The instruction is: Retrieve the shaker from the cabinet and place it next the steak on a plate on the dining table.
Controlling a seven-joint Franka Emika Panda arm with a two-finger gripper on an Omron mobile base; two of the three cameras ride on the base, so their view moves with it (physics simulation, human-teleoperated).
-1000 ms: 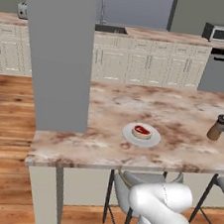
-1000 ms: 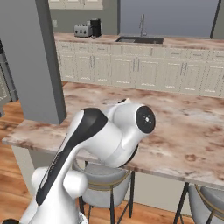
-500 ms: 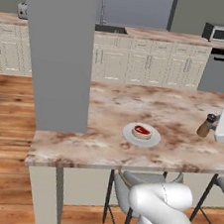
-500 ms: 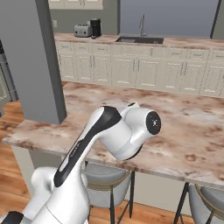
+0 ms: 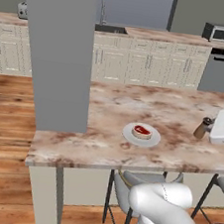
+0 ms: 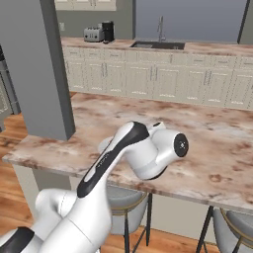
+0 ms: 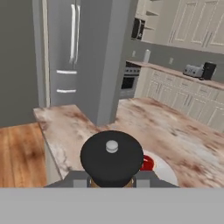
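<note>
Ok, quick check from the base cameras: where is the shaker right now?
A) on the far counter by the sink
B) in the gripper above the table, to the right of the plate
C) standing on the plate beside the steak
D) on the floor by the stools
B: the shaker sits clamped in the gripper over the dining table, well right of the plate holding the steak.

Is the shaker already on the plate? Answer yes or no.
No: in the left base view the shaker is in the gripper, well to the right of the plate with the steak.
</note>
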